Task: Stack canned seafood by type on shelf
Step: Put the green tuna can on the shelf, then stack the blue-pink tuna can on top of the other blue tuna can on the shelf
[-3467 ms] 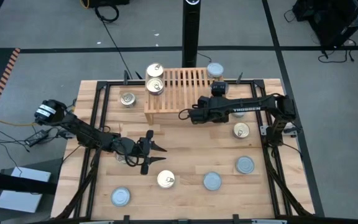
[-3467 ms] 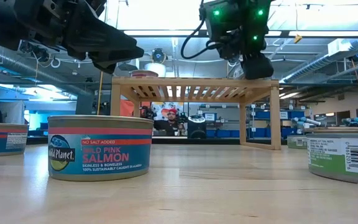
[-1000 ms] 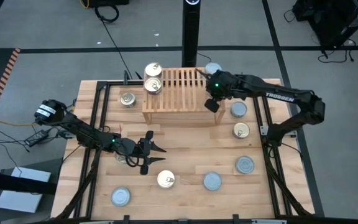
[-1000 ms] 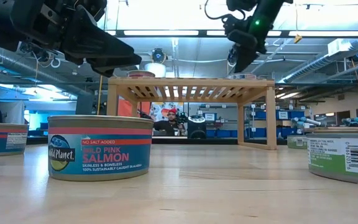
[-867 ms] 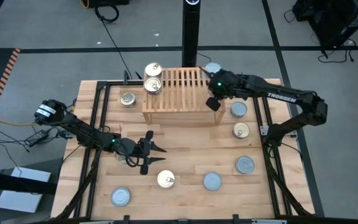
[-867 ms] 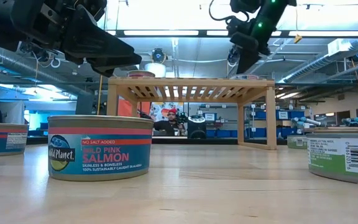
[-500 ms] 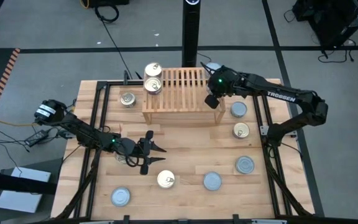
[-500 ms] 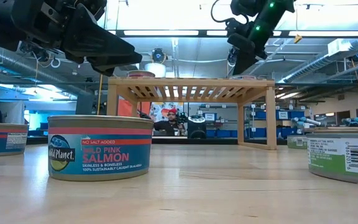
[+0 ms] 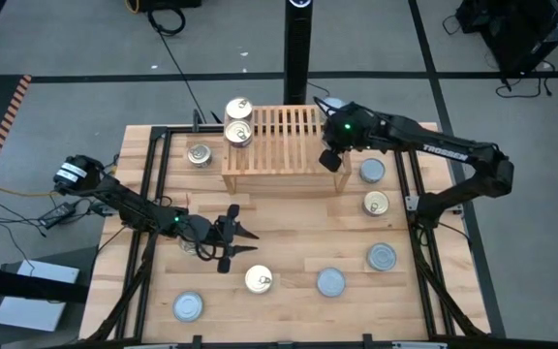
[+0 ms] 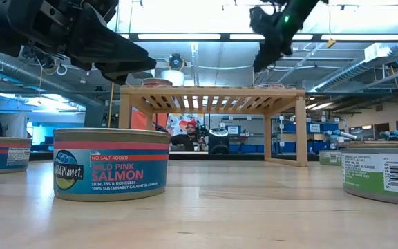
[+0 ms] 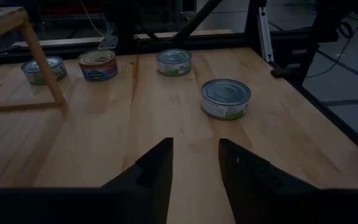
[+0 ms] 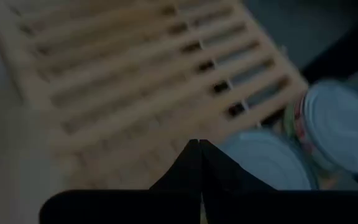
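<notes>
The right end effector (image 9: pixel 329 158), pressed together and empty, has lifted above the shelf (image 9: pixel 281 141). Left end effector (image 9: pixel 235 237) hovers spread; next, lower onto a tin (image 9: pixel 258 279).

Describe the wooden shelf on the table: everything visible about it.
The shelf is a low light-wood rack with a slatted top of parallel bars, open sides and angled braces under the top. It stands upright at the table's far middle. A gold-lidded tin sits on its left end, another just behind. A silver-lidded tin rests at its right end, below the shut right gripper. Underneath looks open.
</notes>
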You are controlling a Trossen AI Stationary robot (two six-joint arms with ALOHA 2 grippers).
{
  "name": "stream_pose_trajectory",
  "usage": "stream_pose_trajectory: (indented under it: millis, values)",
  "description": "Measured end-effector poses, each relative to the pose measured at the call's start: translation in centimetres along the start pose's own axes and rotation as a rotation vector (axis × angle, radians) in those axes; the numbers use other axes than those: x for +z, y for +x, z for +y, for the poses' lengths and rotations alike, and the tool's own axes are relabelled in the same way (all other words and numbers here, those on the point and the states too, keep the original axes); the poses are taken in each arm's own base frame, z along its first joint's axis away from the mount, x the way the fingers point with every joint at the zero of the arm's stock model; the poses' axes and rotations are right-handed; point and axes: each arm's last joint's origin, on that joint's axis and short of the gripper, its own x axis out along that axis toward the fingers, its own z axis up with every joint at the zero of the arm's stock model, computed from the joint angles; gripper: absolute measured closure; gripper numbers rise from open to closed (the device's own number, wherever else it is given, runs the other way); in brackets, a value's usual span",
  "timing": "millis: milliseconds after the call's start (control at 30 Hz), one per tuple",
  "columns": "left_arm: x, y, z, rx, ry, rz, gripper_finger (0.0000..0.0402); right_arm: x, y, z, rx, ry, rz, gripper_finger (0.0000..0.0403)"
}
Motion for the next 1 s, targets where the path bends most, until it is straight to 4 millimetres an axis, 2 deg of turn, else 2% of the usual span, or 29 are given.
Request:
stream_pose_trajectory:
  millis: [100,233,367,533,700,867,1000]
  values:
    - [0.0,0.0,0.0,-0.001,0.002,-0.001,0.0283,-0.1,-1.6,1.2,0.033,-0.037,-0.040,0.0398]
    - [0.2,-0.2,0.1,-0.007,0.020,-0.004,0.0303,-1.1,-3.1,4.0,0.113,-0.107,-0.079,0.0398]
    - [0.3,-0.4,0.1,-0.010,0.026,0.008,0.0325,-3.2,-2.9,7.8,0.146,-0.158,-0.117,0.0398]
    - [0.7,-0.2,0.0,-0.020,0.039,0.051,0.0354,-6.3,-1.9,12.8,0.248,-0.168,-0.272,0.0398]
    - [1.2,0.2,-0.3,-0.062,0.057,0.142,0.0378,-9.8,-1.7,16.6,0.415,-0.136,-0.472,0.0398]
    - [2.1,0.4,-0.5,-0.090,0.085,0.123,0.0389,-13.1,-1.7,17.9,0.536,-0.085,-0.612,0.0398]
    - [3.3,0.6,-0.4,-0.124,0.089,0.006,0.0395,-14.3,-1.5,17.7,0.562,-0.077,-0.687,0.0396]
